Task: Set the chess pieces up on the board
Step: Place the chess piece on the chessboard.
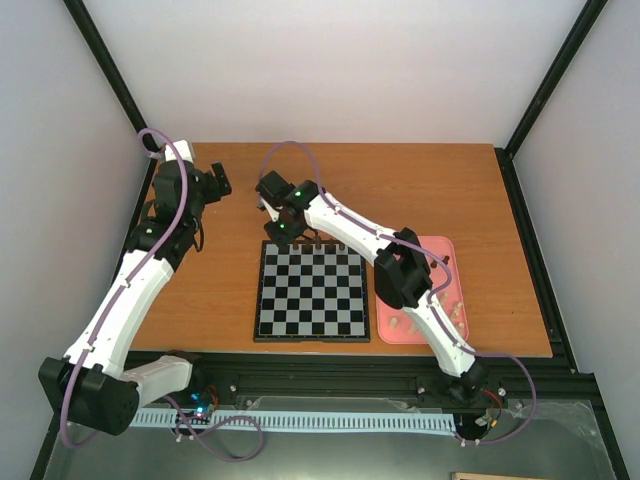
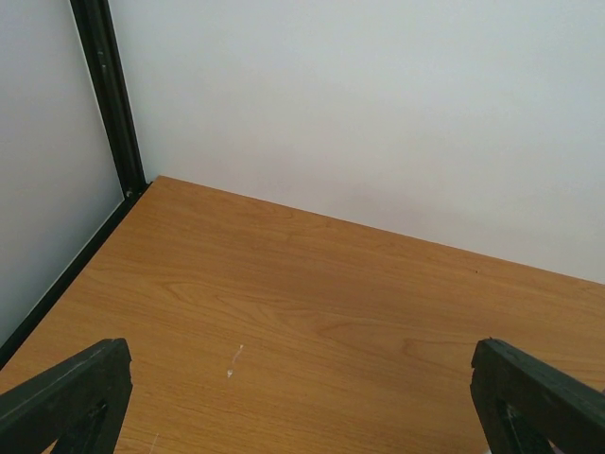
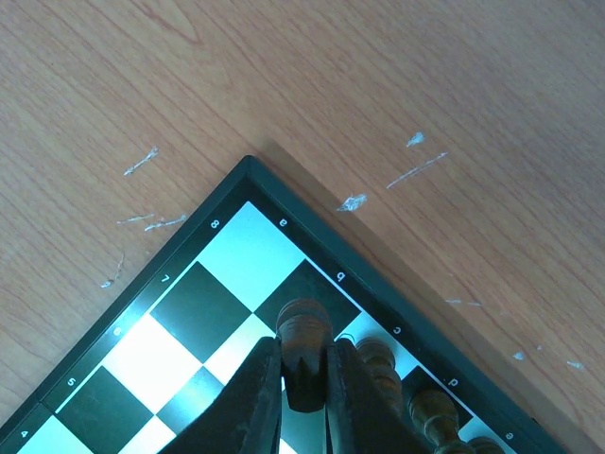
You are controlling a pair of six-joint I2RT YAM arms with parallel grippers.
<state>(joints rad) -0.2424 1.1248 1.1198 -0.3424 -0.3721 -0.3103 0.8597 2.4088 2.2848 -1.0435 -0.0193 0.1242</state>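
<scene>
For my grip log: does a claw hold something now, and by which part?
The right claw pinches a dark chess piece by its upper part, above the rounded base. The left claw holds nothing.

Table (image 1: pixel 450 180): orange-brown wood grain, flat.
Back wall (image 1: pixel 340 70): plain white, rising from the table's far edge.
Side walls (image 1: pixel 50 200): pale, matte, flanking the table.
Frame posts (image 1: pixel 105 65): black bars slanting up from the table's far corners.
Scratches (image 3: pixel 416 170): thin whitish marks on the table's top.
Light: soft, even.
</scene>
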